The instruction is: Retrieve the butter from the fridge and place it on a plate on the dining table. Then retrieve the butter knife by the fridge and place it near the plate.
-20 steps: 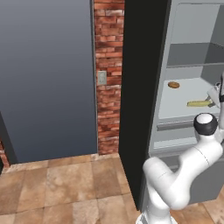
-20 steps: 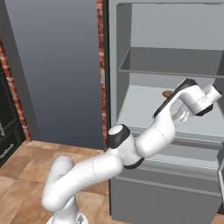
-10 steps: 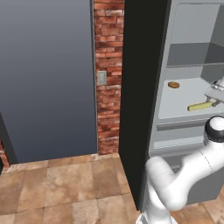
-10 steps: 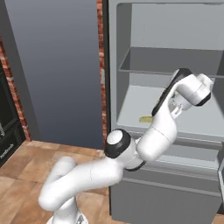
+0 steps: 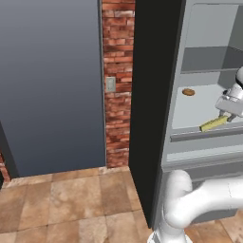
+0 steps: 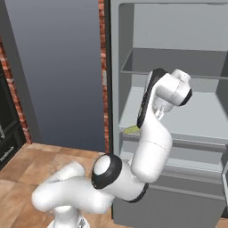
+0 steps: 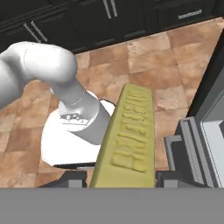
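Butter (image 5: 213, 123) is pictured gripped lengthwise between the two fingertips of the gripper (image 7: 122, 177), which is closed on the yellow stick at the front edge of the middle shelf (image 5: 197, 107) inside the open fridge (image 6: 178, 67). Compared with a second ago, the stick is seen carried forward and to the left, out toward the shelf lip, and its end is now glimpsed past the arm in the right base view (image 6: 132, 129). The white arm, previously stretched deep toward the back of the compartment, is shown folded more upright, with the wrist drawn back toward the opening. A small round brown food item (image 5: 188, 92) is left where it lay farther back on the same shelf. Brown floor tiles (image 7: 144, 57) are seen beyond the raised stick from the hand camera.
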Available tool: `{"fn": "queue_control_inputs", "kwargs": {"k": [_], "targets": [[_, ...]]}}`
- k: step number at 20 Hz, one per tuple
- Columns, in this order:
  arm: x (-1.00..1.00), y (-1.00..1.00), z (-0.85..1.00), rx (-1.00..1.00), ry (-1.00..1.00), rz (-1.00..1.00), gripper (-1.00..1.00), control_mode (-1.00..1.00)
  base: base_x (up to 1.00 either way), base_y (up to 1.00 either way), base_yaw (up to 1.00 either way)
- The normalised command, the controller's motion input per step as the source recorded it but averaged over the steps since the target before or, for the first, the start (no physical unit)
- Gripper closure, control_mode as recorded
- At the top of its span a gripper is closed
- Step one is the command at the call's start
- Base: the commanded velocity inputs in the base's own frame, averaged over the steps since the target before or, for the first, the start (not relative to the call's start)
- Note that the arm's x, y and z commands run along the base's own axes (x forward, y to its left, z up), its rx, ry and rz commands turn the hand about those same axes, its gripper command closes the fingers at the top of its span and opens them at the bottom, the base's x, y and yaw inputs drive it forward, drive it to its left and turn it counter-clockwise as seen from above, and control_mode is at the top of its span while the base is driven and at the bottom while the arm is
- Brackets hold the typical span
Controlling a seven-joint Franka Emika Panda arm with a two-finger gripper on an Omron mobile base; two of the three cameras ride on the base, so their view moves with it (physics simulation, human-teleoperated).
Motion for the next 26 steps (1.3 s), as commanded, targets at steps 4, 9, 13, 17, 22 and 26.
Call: {"fn": "queue_control_inputs", "kwargs": {"k": [4, 9, 13, 17, 22, 26], "targets": [[-1.00, 0.46, 0.51, -0.19, -0.20, -0.10, 1.00, -1.00, 0.00, 0.00, 0.00], [-1.00, 0.06, 0.69, -0.18, -0.14, -0.10, 1.00, -1.00, 0.00, 0.00, 0.00], [-1.00, 0.23, 0.72, -0.17, -0.09, -0.10, 1.00, -1.00, 0.00, 0.00, 0.00], [-1.00, 0.96, 0.42, -0.12, -0.09, -0.01, 1.00, -1.00, 0.00, 0.00, 0.00], [-0.91, 1.00, 0.14, -0.17, -0.22, -0.01, 1.00, -1.00, 0.00, 0.00, 0.00], [-0.50, 0.98, 0.31, -0.05, -0.06, -0.03, 1.00, -1.00, 0.00, 0.00, 0.00]]}}
